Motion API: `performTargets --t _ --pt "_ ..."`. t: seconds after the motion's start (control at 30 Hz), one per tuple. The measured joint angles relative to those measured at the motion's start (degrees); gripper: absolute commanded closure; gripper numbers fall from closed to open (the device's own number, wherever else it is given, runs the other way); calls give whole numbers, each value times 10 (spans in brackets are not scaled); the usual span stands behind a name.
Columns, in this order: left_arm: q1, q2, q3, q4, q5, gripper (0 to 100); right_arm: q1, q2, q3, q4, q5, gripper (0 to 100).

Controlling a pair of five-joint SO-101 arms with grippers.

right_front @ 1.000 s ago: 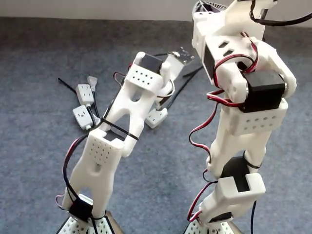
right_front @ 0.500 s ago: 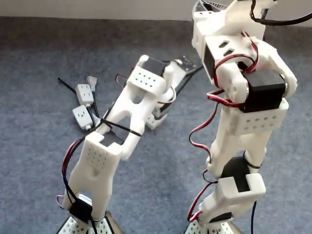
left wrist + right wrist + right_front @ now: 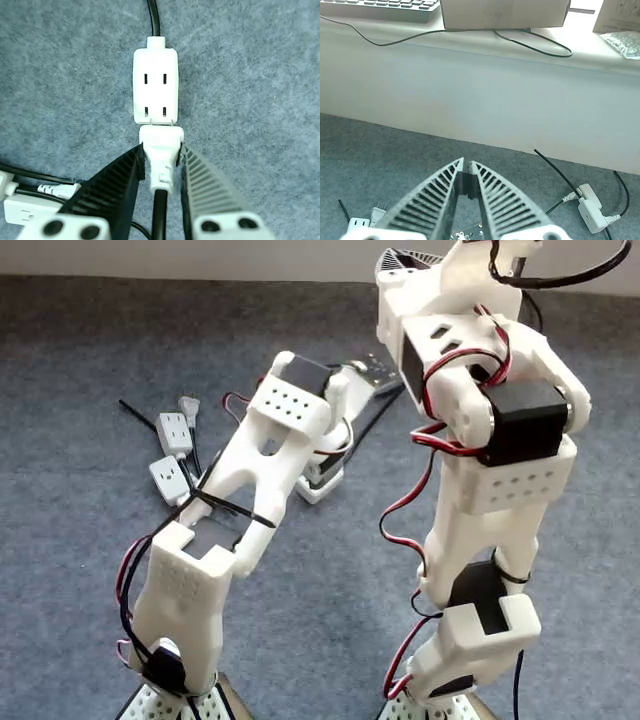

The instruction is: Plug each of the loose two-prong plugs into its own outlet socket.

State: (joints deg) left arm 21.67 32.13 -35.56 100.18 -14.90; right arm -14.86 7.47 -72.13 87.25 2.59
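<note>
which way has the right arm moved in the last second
Yes, the right arm has swung slightly leftward in the high view, toward the loose sockets lying still on the carpet.

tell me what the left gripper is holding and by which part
The left gripper holds the white two-prong plug by the sides of its body, just behind the prongs.

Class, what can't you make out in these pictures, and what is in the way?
Left wrist view: how deep the two-prong plug sits; the outlet socket hides its prongs.
High view: that joint, under the left arm.
Right wrist view: a loose plug, partly behind the right end effector.
</note>
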Motion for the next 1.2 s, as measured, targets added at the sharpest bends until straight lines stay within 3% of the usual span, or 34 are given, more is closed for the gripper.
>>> performTargets --t 0.9,1.2 --pt "-1 41 4 -23 0 993 0 0 1 0 0 985" --pt "-33 44 4 -24 -2 993 0 0 1 0 0 985"
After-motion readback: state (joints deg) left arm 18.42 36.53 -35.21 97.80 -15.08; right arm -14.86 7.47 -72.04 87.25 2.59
